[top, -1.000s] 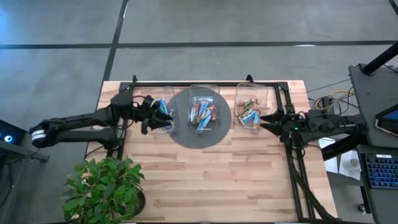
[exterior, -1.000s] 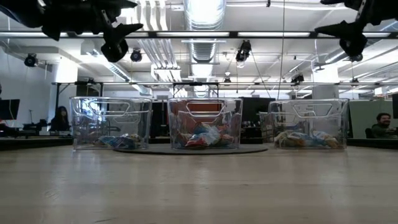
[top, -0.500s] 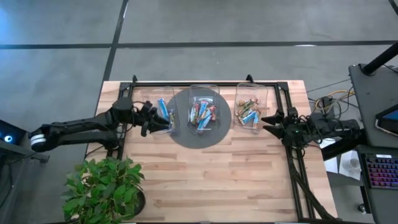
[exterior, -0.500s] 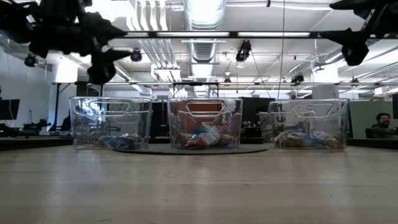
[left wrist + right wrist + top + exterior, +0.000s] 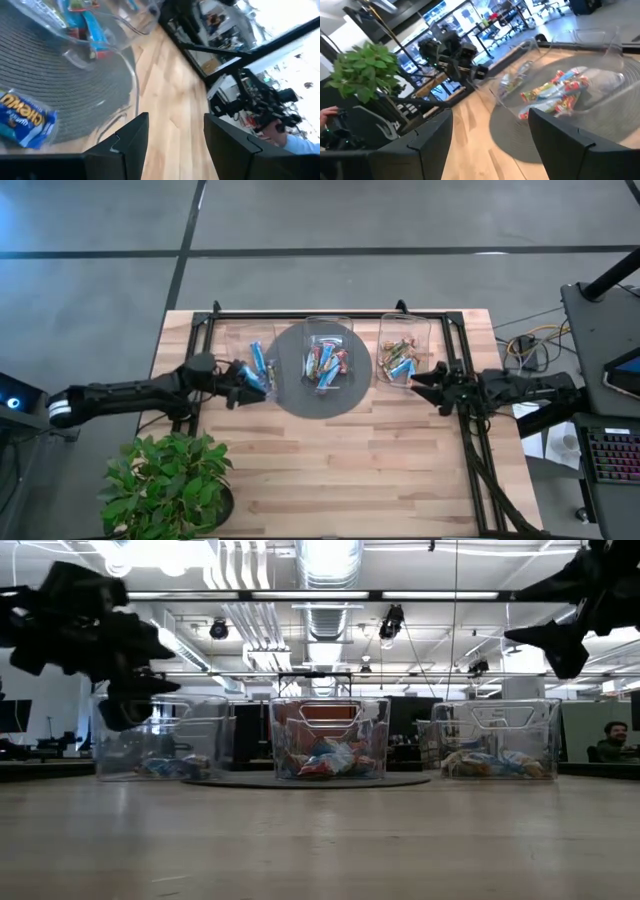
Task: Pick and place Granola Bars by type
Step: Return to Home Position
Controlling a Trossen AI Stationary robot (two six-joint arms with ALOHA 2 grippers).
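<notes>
Three clear bins stand in a row at the far side of the table. The left bin (image 5: 262, 368) holds blue-wrapped bars (image 5: 257, 361). The middle bin (image 5: 328, 338) holds multicoloured bars (image 5: 325, 363). The right bin (image 5: 404, 330) holds gold and blue bars (image 5: 398, 358). My left gripper (image 5: 250, 387) is open and empty, low at the left bin's near wall (image 5: 125, 710). In the left wrist view (image 5: 172, 120), a blue bar (image 5: 20, 122) shows past its fingers. My right gripper (image 5: 418, 378) (image 5: 560, 645) is open and empty, raised just near of the right bin. My left gripper stands against the near wall of the left bin (image 5: 134, 85). I cannot tell whether a finger touches it.
A grey round mat (image 5: 300, 402) lies under the middle bin and reaches under the left bin's edge. A black frame (image 5: 330, 313) runs along the table's far edge and sides. A potted plant (image 5: 165, 480) stands at the near left corner. Bare wood lies near of the bins.
My left gripper has drawn back from above the left bin toward the table's near edge and has come down to bin height. The left bin has shifted a little toward the table's left. My right gripper has come down slightly.
</notes>
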